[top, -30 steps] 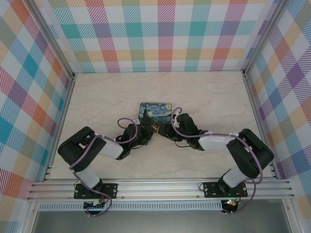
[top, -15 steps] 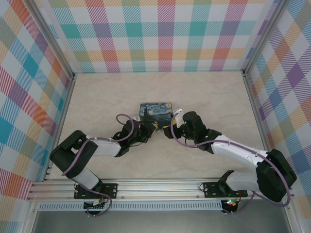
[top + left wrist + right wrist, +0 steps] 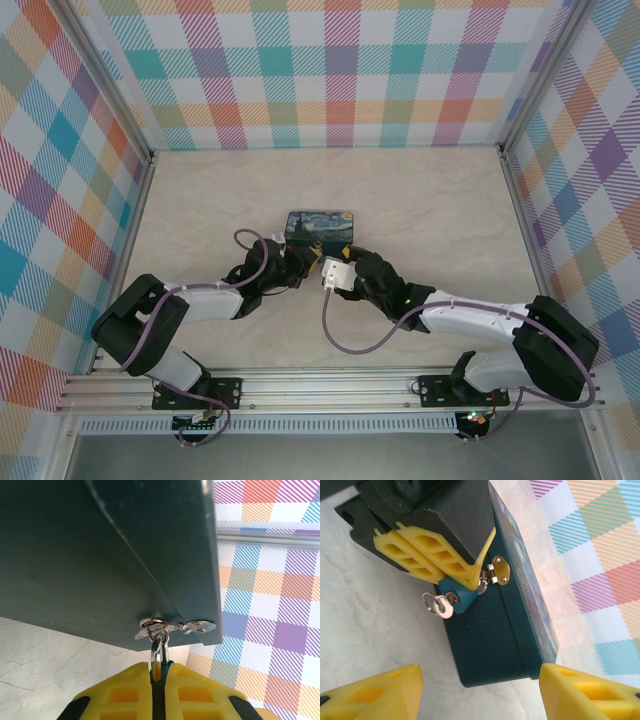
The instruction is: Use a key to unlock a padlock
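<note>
The small blue padlock [image 3: 461,593] hangs by its silvery shackle [image 3: 159,651] from the hasp [image 3: 165,627] of the dark teal box [image 3: 490,630]. My left gripper [image 3: 158,680] is shut on the padlock, its yellow fingers [image 3: 427,550] clamping the body from both sides. The key [image 3: 443,607] sticks out of the padlock's bottom with a small ring on its head. My right gripper [image 3: 480,695] is open, a short way back from the key and touching nothing. From above, both grippers, left [image 3: 303,266] and right [image 3: 331,270], meet at the box's near side.
The swirl-painted box [image 3: 320,225] stands mid-table on the pale marble top [image 3: 420,200]. Plaid walls enclose the left, back and right sides. Purple cables [image 3: 340,335] loop off both arms. An aluminium rail [image 3: 320,385] runs along the near edge.
My right arm has risen a little and now faces the box's near side, and its jaws have widened. The left gripper has kept its hold on the padlock.
</note>
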Motion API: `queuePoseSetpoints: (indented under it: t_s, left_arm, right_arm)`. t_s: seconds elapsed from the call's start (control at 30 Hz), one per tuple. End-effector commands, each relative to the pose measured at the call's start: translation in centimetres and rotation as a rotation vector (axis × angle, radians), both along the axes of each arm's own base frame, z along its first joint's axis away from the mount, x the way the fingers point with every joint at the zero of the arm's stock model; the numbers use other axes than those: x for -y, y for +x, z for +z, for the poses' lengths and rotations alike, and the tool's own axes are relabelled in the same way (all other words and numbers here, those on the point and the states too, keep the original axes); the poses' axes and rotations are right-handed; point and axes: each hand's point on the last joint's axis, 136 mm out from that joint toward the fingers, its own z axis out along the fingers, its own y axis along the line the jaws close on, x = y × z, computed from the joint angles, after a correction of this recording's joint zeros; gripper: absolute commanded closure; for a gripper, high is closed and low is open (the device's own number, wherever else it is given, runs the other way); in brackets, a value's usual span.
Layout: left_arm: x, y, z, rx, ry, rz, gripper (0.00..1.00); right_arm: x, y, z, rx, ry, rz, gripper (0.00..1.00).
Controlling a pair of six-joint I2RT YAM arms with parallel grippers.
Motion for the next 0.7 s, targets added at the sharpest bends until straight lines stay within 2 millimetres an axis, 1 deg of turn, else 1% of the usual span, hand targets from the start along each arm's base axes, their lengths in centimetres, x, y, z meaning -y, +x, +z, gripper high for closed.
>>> queuePoseSetpoints:
  t_s: [0.0,0.33,0.53,0.67]
  left_arm:
    - [0.5,0.8,3.1,0.054,-0.058,-0.006,1.0]
    - [0.5,0.9,3.3,0.056,-0.064,-0.002,1.0]
    - [0.5,0.8,3.4,0.053,-0.073,-0.001,1.0]
    - [0.4,0.8,3.3,0.05,-0.07,0.001,1.0]
  right_arm:
    - [-0.8,0.9,1.7,0.13,-0.051,0.041,0.38]
    - [-2.8,1.1,0.0,0.087,-0.053,0.061,0.58]
    - [-3.9,0.9,-0.4,0.065,-0.047,0.078,0.66]
    - [-4.2,0.8,-0.3,0.065,-0.036,0.078,0.7]
